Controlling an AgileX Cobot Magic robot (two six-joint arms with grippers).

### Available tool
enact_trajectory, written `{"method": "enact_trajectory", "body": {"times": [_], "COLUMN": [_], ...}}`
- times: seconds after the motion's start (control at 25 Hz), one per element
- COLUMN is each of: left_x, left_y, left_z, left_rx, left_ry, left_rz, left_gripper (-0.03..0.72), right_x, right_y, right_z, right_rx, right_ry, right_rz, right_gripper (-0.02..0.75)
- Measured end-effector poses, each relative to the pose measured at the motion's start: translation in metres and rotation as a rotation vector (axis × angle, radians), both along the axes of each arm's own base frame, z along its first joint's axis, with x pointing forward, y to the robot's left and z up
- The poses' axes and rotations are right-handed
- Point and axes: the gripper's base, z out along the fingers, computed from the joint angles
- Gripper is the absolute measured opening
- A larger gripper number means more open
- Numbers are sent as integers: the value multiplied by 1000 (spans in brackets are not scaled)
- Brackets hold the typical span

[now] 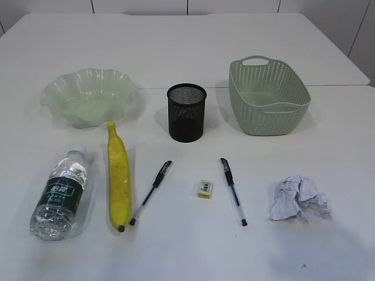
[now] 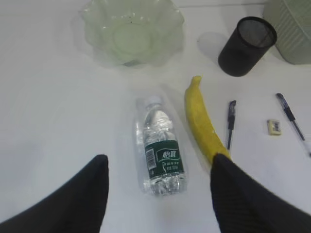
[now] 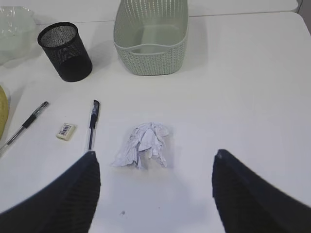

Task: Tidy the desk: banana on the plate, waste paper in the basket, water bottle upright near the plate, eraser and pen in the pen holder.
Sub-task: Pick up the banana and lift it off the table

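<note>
exterior view: plate (image 1: 88,96), pen holder (image 1: 186,112), basket (image 1: 268,96) hold nothing; both grippers' fingers wide.

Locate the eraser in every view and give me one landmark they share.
Exterior view: eraser lies low centre, between the two pens.
Left wrist view: eraser sits at the right edge, mid-height.
Right wrist view: eraser sits left of centre.
Shared landmark: black mesh pen holder.
</note>
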Motion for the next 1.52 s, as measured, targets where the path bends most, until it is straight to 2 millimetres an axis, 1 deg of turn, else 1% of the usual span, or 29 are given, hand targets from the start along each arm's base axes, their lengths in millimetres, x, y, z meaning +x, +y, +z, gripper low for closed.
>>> {"method": "enact_trajectory", "body": {"times": [0.08, 0.24, 0.32, 0.44, 0.6, 0.76, 0.92, 1.0, 1.12, 1.24, 1.36, 1.52], "left_x": [22, 61, 76, 95, 119, 142, 162, 171, 182, 188, 192, 193], "left_y": [-8, -34, -47, -68, -99, -132, -154, -161, -166, -170, -168, -156], "left_z": [3, -6, -13, -26, -52, -90, -130, -149, -167, -171, -174, -181], "left_rx": [12, 112, 159, 159, 125, 97, 75, 45, 0, -41, -50, 47], "left_ry": [61, 180, 200, 200, 224, 274, 320, 343, 346, 307, 299, 322], "left_rz": [-51, -182, -221, -238, -244, -243, -219, -174, -117, -92, -42, 72], "left_gripper": [465, 465, 465, 465, 465, 474, 498, 502, 505, 505, 505, 506], "right_x": [0, 3, 6, 13, 26, 38, 43, 44, 44, 44, 44, 44], "right_y": [0, 0, 1, 1, 2, 2, 4, 5, 5, 5, 5, 5], "right_z": [0, -3, -4, 2, 13, 20, 19, 19, 19, 19, 19, 19], "right_rx": [1, 21, 22, 21, 20, 20, 40, 45, 51, 51, 51, 51], "right_ry": [-1, 44, 96, 133, 152, 177, 194, 200, 200, 200, 198, 198], "right_rz": [-1, -15, -17, -16, -16, -14, -8, -6, -4, -4, -4, -4], "right_gripper": [534, 534, 531, 512, 501, 501, 501, 501, 501, 501, 501, 501]}}
